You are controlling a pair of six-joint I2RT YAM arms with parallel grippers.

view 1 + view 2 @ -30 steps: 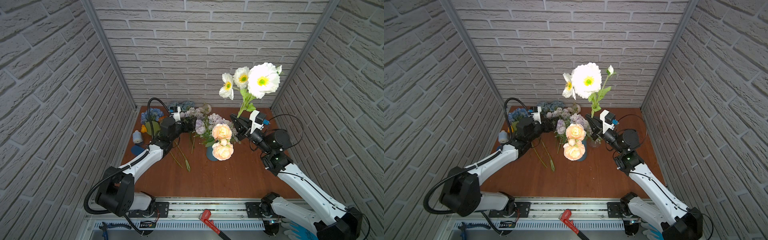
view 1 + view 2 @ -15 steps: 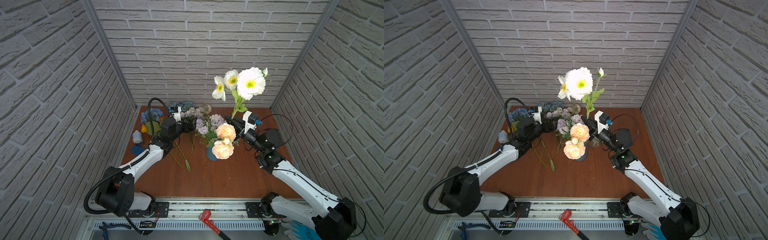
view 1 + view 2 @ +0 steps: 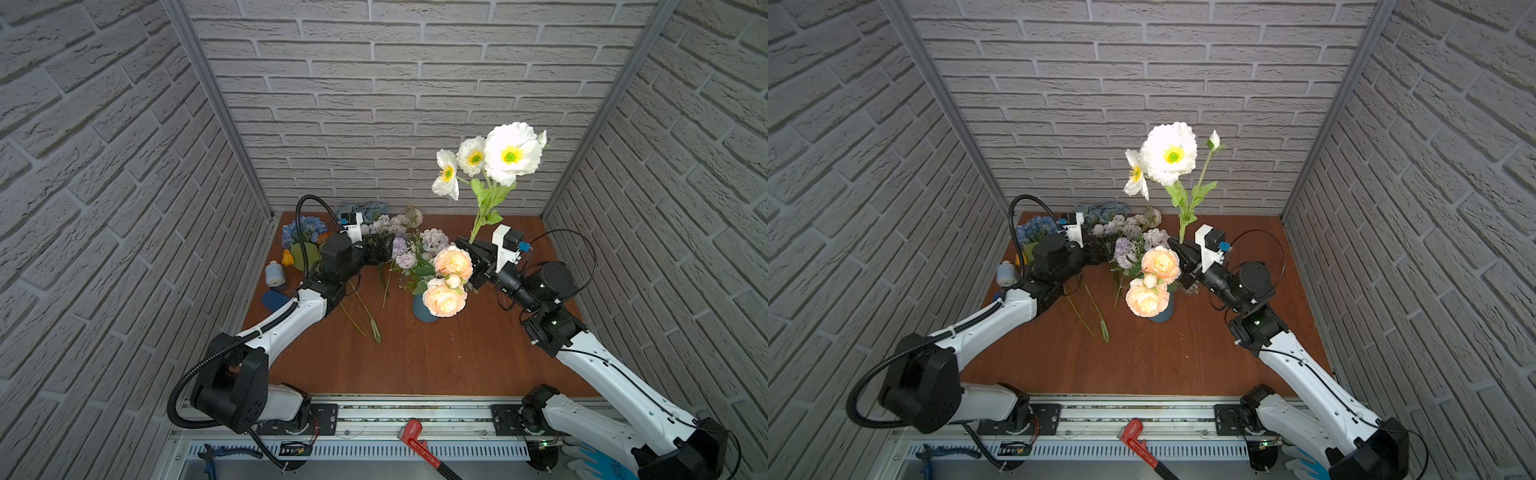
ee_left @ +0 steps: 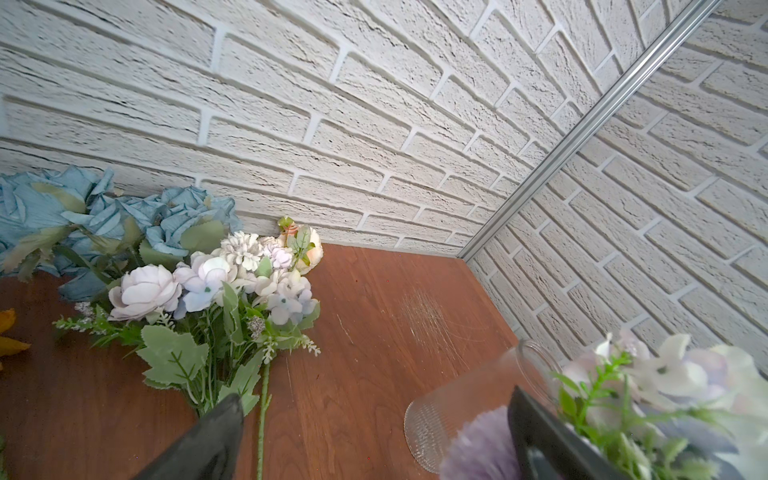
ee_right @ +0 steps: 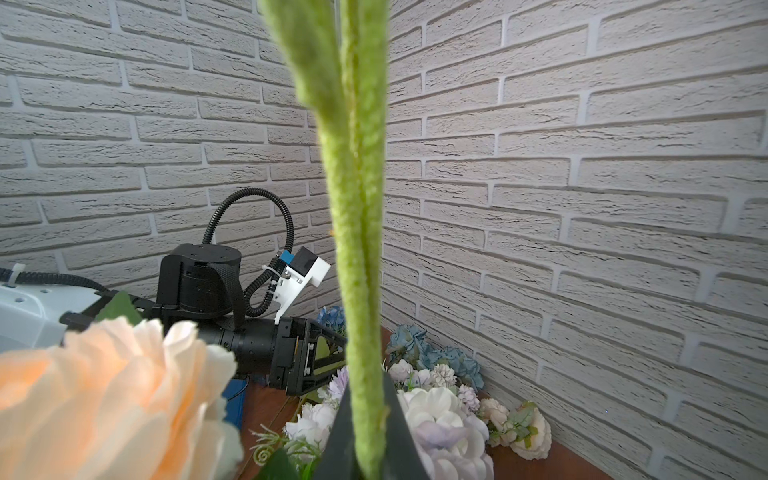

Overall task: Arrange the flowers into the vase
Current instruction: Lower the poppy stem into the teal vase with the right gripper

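I held one poppy stem clamped in right claw, three white blooms above, two peach roses beside, left claw gaped apart

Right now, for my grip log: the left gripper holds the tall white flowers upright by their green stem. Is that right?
Not quite. It is the right gripper that holds the tall white flowers upright by their green stem. The right wrist view shows its jaws shut on that stem.
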